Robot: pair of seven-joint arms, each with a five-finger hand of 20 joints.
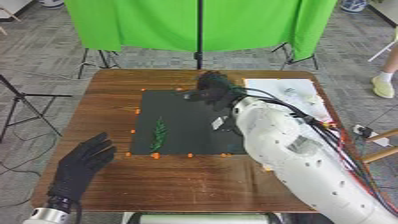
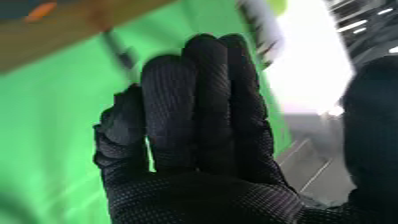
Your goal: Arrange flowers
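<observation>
Okay, the green sprig (image 1: 159, 134) lay on the left part of the black mat (image 1: 185, 120), middle of the frame, its length running up and down the picture with the tip up. Right hand (image 1: 213, 89) was at the mat's upper right edge, upper middle of the frame; not in contact with the mat. In the right wrist view, that hand (image 2: 204, 197) was wide: fingers straight and side by side, thumb standing well apart, green cloth (image 1: 160, 25) beyond. Left hand (image 1: 86, 159) was at lower left, over the worktop (image 1: 191, 182), fingers relaxed and extended, pointing up and slightly right, apart from the mat. Orange marks (image 1: 155, 156) ran along the mat's edges. White sheet (image 1: 266, 83) sat at upper right on the worktop, partly behind the right arm (image 1: 289, 150), with something pale on it, too unclear to name.
</observation>
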